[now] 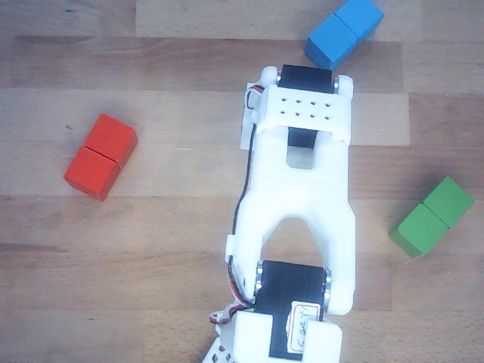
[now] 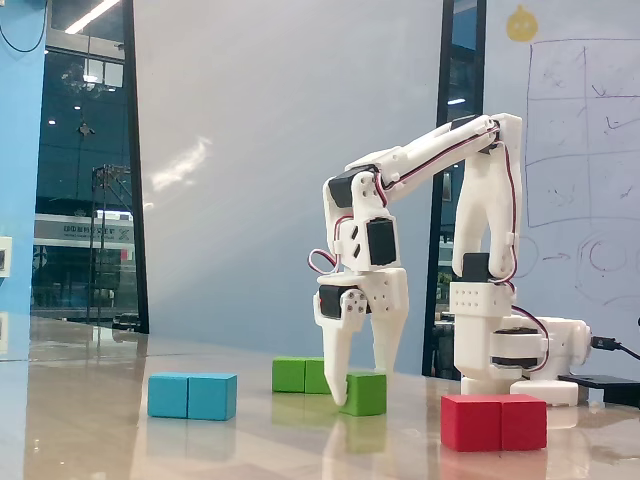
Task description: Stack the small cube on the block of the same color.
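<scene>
Claw (image 2: 362, 385) points down at the table (image 2: 100, 420) in the fixed view, fingers to either side of the small cube (image 2: 368, 393); one finger (image 2: 336, 375) crosses the cube's left face, the other sits behind its top edge. Can't tell whether they're squeezing it or just around it. Cube sits on the table, just in front & right of the green block (image 2: 298, 375). Blue block (image 2: 192, 396) lies left, red block (image 2: 493, 421) right, both nearer the camera.

From above, arm (image 1: 302, 204) covers the middle; cube hidden. Green block (image 1: 432, 215) at right, blue block (image 1: 344, 32) up top, red block (image 1: 100, 156) at left, all well apart.
</scene>
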Controlling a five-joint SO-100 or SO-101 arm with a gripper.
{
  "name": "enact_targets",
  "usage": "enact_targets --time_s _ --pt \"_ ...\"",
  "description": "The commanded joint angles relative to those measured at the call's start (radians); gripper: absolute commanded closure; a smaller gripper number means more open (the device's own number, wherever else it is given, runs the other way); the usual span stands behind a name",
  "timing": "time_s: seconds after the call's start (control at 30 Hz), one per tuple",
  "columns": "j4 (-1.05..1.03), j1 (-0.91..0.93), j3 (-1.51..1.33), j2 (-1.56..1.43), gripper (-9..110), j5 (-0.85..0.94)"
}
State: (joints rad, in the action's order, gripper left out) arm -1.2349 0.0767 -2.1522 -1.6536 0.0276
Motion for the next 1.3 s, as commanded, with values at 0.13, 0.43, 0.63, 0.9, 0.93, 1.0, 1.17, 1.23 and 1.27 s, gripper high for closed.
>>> enact_targets --time_s 0.13,0.43,0.63,0.9,0.93,1.0,1.17,1.23,1.27 --pt "0.011 0.011 0.087 -0.017 94 0.003" --pt "-0.008 0.020 0.146 -0.028 98 0.003" --pt "-0.029 0.144 0.313 -0.048 98 0.006" --pt "-0.206 0.354 0.552 -0.051 98 0.006" --pt "-0.224 0.383 0.578 -0.049 98 0.006" --pt "-0.258 0.442 0.621 -0.046 98 0.006" --pt "-0.301 0.572 0.649 -0.044 98 0.069" --pt "-0.296 0.618 0.647 -0.043 98 0.121" --pt "-0.295 0.638 0.647 -0.043 98 0.144"
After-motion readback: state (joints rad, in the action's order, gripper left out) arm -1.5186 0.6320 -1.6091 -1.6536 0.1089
